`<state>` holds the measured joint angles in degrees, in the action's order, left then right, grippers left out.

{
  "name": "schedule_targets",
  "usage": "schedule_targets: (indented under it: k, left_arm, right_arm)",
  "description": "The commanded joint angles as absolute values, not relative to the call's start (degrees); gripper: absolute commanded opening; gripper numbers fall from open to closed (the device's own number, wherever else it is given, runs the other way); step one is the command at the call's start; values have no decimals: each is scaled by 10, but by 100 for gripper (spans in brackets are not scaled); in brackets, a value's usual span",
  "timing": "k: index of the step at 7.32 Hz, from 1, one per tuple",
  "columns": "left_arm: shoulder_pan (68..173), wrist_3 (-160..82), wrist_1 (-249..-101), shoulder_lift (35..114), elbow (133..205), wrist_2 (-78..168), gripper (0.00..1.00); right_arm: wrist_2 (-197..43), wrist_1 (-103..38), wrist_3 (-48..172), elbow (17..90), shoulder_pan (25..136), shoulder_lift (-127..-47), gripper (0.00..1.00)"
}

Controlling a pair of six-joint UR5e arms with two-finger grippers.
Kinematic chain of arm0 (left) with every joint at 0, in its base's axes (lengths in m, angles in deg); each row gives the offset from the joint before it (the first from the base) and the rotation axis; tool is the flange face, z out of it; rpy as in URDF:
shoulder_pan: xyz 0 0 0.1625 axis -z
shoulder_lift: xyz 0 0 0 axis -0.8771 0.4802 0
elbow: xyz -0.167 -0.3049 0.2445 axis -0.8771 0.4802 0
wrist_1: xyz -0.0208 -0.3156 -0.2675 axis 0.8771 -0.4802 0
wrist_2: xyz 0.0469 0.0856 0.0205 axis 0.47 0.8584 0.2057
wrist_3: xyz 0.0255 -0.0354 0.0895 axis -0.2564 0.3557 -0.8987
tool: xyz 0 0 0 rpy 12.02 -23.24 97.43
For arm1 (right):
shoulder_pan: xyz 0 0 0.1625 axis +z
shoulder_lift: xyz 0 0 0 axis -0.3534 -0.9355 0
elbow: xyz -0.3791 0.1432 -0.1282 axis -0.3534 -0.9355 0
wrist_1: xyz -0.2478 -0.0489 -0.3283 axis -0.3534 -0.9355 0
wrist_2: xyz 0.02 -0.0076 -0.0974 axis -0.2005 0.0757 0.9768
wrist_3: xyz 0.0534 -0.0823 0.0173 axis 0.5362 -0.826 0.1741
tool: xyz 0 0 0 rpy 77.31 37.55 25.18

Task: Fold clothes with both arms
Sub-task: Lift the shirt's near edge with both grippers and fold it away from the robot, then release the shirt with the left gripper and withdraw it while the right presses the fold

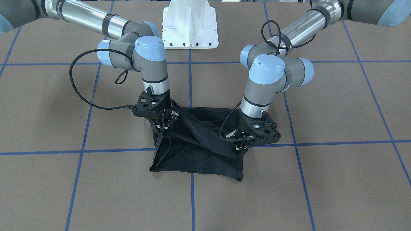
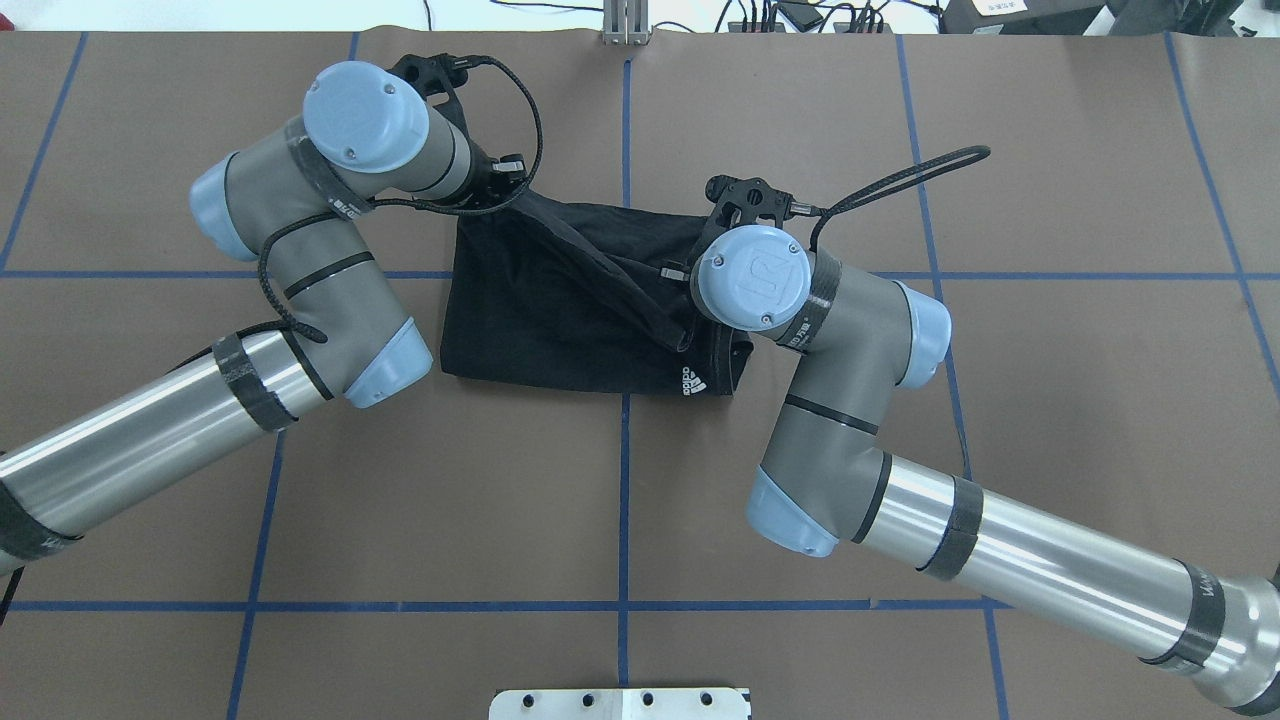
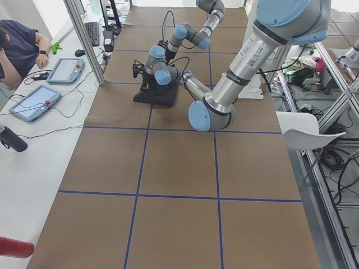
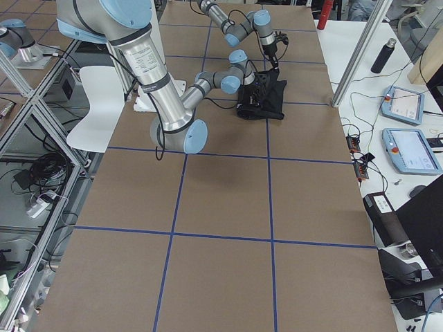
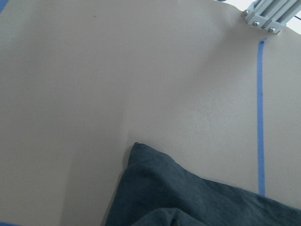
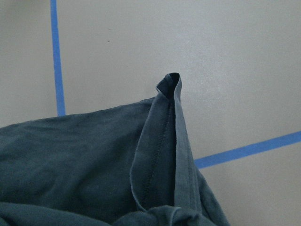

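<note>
On bench (image 1: 321, 192) centre: black T-shirt (image 1: 192, 160), part-folded, long axis across the robot.
Right gripper (image 1: 163, 127): pressed together on raised hem, shirt's right end, nearer robot.
Left gripper (image 1: 240, 148): pinching cloth too, left end, far edge.
Between them: taut diagonal ridge; rest lies flat below.
Next, prob.: pull left end farther from robot; right arm barely moves.

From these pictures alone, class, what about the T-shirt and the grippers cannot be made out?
T-shirt front: every view, folds hide part of it.
Left gripper grip: front-facing view, black against black cloth.
Right gripper: overhead, under its own wrist.
Both grippers: side views, too small.
</note>
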<state>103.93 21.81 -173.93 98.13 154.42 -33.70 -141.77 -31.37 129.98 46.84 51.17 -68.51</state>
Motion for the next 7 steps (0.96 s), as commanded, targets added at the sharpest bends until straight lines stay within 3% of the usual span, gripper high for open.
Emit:
schedule_targets:
  k: [1,2,3,4,5,7]
  left_arm:
    - [1059,178,-1745,1020,1480,-339,0]
    - [1066,174,-1748,1049,1443,-339,0]
    - [1077,182,-1755,1077,1406,-342,8]
    - [1090,184,-1757,1097,1378,-377,67]
    - [1095,188,-1766,1106,1374,-389,100]
    - [1122,180,-1770,1113,1380,-473,100]
  right_arm:
    - [-1418,-311,1294,449,508,-684,0]
    - [-1418,-311,1288,447,507,-685,0]
    - [-1419,-310,1285,446,507,-684,30]
    - [-1419,-310,1281,445,506,-684,99]
    - [-1425,-309,1281,446,509,-680,100]
    - [-1544,-310,1258,452,557,-662,100]
